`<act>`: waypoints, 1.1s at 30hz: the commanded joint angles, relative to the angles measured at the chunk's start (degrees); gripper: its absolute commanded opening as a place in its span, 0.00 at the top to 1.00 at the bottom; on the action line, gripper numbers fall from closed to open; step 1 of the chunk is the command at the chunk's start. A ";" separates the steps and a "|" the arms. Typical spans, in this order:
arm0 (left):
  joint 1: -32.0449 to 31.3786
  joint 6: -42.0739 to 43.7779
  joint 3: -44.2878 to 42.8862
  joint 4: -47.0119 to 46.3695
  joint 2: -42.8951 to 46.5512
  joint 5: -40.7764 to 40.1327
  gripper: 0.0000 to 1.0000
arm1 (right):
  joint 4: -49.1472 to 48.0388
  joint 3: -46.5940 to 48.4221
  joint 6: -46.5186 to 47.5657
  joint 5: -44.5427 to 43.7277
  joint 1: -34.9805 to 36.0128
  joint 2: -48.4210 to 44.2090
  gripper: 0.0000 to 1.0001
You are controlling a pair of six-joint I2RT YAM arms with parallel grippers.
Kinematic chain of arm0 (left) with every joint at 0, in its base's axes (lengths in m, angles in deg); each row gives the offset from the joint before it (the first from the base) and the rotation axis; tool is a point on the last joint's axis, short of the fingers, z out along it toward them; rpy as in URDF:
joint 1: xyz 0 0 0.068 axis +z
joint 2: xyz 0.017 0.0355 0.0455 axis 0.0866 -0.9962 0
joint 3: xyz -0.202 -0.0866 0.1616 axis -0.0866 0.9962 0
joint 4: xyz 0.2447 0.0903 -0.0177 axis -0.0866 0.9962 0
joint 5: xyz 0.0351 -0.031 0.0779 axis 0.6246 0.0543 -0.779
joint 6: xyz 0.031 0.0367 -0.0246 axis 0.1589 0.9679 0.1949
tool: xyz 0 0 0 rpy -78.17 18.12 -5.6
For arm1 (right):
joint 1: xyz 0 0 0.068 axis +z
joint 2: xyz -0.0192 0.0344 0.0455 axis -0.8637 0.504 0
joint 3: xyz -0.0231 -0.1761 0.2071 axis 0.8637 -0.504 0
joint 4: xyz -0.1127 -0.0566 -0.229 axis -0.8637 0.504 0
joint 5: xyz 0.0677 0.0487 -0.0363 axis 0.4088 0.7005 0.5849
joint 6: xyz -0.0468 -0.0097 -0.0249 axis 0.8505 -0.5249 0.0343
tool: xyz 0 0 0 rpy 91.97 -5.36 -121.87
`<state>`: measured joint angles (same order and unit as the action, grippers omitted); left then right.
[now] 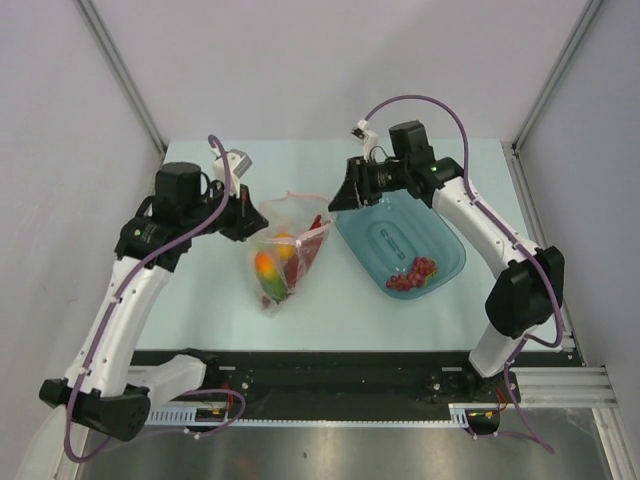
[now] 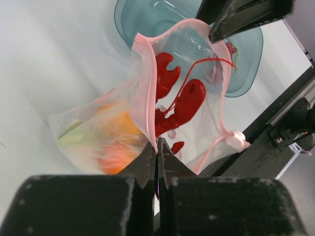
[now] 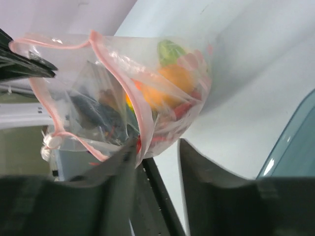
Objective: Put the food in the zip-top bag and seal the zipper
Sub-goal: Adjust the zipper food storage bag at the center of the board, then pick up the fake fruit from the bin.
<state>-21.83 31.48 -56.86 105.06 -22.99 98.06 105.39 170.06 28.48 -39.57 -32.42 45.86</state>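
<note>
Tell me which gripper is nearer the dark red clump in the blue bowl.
Right. The right gripper hangs at the far-left corner of the bowl; the clump lies at its near side. The left gripper pinches the bag at its mouth, farther left.

Bright, even, diffuse light from above. Shadows soft, faint beside zip-top bag [image 1: 283,262]. Small glare spot on bowl [image 3: 290,147] rim. Right wrist view hazy; near foregrounds blurred.
</note>
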 commanded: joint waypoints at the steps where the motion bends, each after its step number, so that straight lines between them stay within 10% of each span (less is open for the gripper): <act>1: 0.16 -4.76 -1.14 -6.42 -2.02 3.09 1.00 | -0.22 0.86 2.16 0.51 -4.61 -3.38 0.41; 13: 0.16 -4.07 -1.93 -8.54 -6.59 4.32 1.00 | 33.52 -10.82 53.37 -11.96 -15.71 -13.40 0.24; 33: 0.16 -3.10 -0.79 -8.37 -7.21 3.80 1.00 | 25.09 -21.03 86.70 -29.81 -5.08 3.20 0.23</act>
<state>-21.83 27.66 -56.86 98.65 -31.25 101.67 132.89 149.10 107.71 -66.10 -38.30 46.65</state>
